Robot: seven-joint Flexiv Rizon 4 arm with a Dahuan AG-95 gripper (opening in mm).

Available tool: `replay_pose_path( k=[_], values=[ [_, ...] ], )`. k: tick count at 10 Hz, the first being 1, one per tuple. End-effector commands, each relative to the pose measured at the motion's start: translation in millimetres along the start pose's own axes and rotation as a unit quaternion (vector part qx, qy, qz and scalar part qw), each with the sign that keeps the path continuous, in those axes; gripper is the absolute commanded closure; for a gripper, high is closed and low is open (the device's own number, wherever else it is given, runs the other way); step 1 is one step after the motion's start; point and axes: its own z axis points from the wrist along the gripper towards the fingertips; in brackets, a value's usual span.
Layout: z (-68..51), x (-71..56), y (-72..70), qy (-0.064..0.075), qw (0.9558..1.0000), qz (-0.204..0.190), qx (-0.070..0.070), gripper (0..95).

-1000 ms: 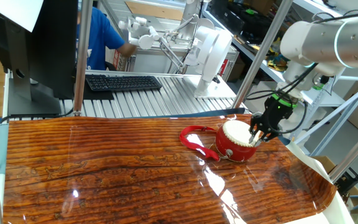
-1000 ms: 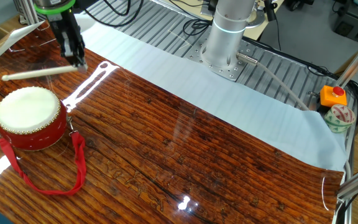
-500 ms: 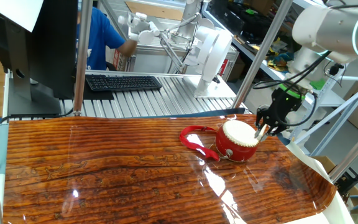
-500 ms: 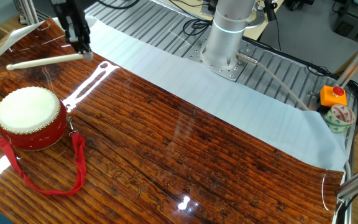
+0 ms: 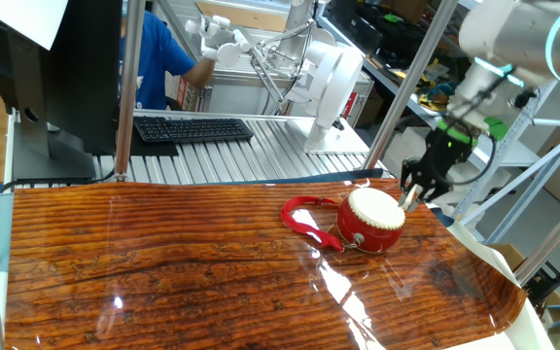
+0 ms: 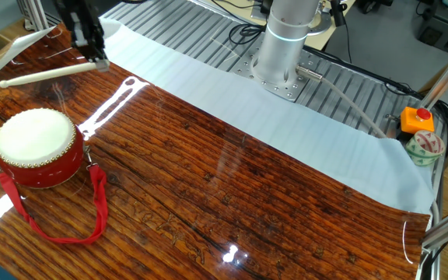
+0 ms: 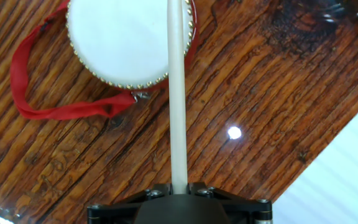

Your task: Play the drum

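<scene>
Drum [image 6: 37, 148]: squat, red body, cream head facing up, standing on the wooden table [image 6: 232, 194] near its corner. In the hand view it lies at the top, ahead of my fingers.

Strap [image 6: 57, 214]: red ribbon, trailing loose on the wood from the drum's side, clear of the head.

My grip: gripper [image 6: 92, 56] closed down narrow on the butt end of a pale drumstick [image 6: 49, 73]. In the hand view the stick [image 7: 177, 93] runs straight out from between my jaws and crosses over the drum head.

Why held so: gripping the butt leaves the long free end as the striking part; my judgement is that this gives reach onto the head without my fingers coming near the rim.

Stick height: in the side view the stick hangs in the air, above and beside the drum, not touching the head. I read this as the raised part of a stroke.

Why the drum sits so: head up and flat, so a downward tap meets it square.

Containers: small patterned bowl [image 6: 424, 148] off the wood by an orange button box [image 6: 416, 120]; contents too small to tell.

Risk, as I judge: a glancing hit could shove the light drum sideways.
</scene>
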Motion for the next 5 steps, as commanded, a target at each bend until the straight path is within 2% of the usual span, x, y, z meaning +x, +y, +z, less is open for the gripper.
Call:
replay_pose_path(
  k=[1,5],
  values=[
    [2.6,4.0,-1.7,-0.004,1.0000,-0.003,-0.004,95.0],
    [7.4,3.2,0.5,0.018,0.9998,-0.004,-0.002,95.0]
  ],
)
